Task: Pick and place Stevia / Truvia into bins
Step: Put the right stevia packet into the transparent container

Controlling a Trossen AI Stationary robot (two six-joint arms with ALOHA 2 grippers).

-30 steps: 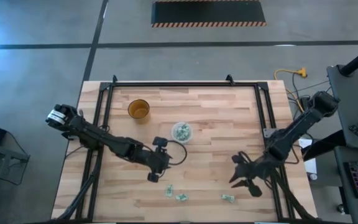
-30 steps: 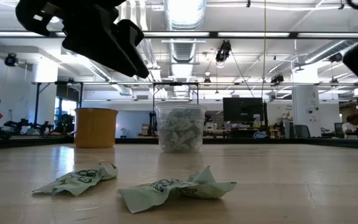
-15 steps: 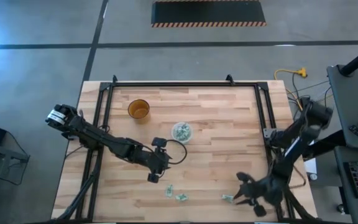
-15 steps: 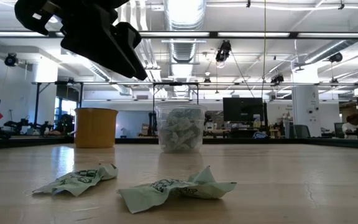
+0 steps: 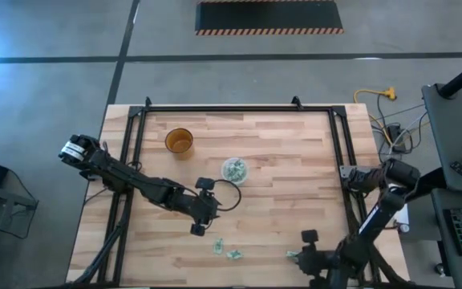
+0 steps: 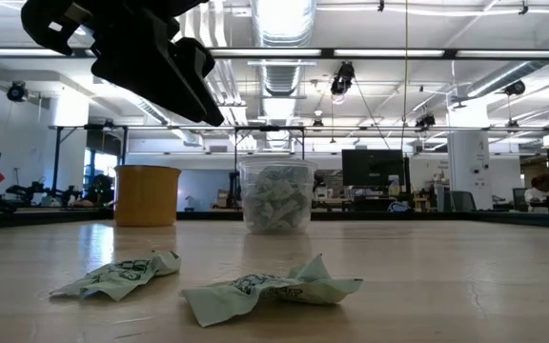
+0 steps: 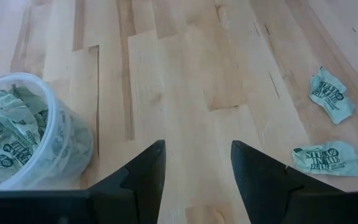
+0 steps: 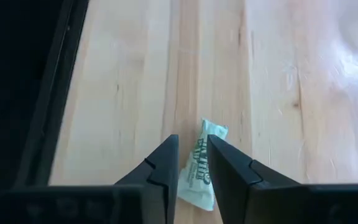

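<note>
Right end effector, fingers narrowly apart, is over one crumpled pale green paper sachet; two more sachets lie beside the parted, empty left end effector.

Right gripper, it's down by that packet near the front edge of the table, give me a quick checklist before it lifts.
1. Right gripper lined up on the sachet: ok, the packet lies below its fingers.
2. Grip closed on the sachet: not ok, a gap shows, though contact is unclear.
3. Sachet off the table: not ok, it lies on the wood.
4. Translucent cup upright and reachable: ok, standing mid-table, already holding packets.
5. Left gripper clear of the path: ok, open and empty, near two other sachets.
6. Amber cup away from the target cup: ok, apart.
</note>
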